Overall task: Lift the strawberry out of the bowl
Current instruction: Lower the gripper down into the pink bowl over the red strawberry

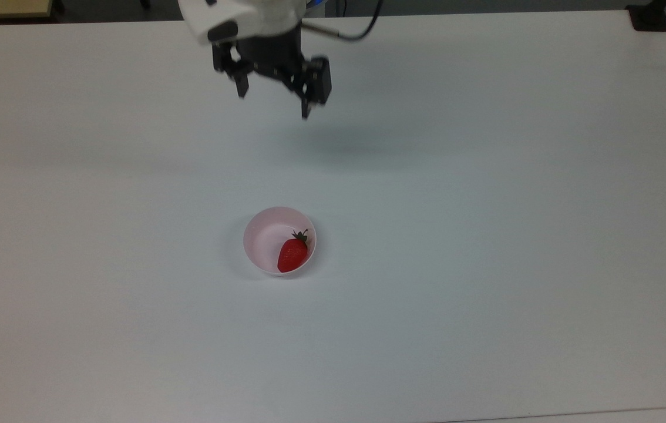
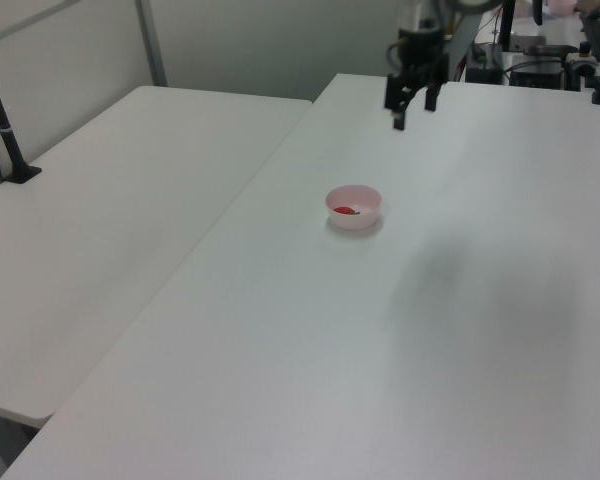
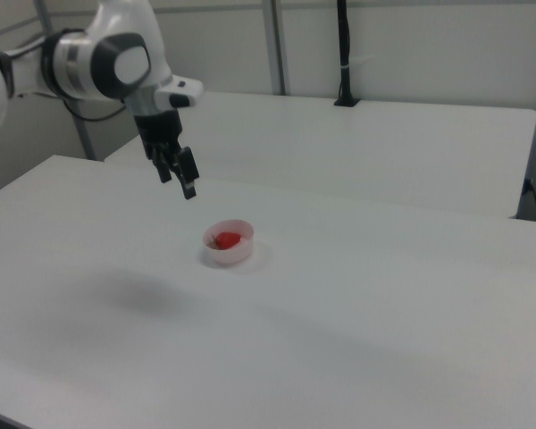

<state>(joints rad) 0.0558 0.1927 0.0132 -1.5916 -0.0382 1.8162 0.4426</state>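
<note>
A small pale pink bowl (image 1: 268, 235) (image 2: 354, 206) (image 3: 230, 245) stands near the middle of the white table (image 1: 485, 235). A red strawberry (image 1: 292, 254) (image 3: 227, 239) with a green cap lies inside it, against the side toward the top view's right. My gripper (image 1: 274, 104) (image 2: 412, 113) (image 3: 176, 183) hangs open in the air, well above the table and away from the bowl, toward the top view's upper edge. Nothing is between its fingers.
A second white table (image 2: 110, 200) adjoins on the left view's left, with a black post (image 2: 5, 130) clamped at its edge. A black clamp (image 1: 649, 17) sits at the top view's upper right corner. Equipment (image 2: 560, 60) stands behind the table's far end.
</note>
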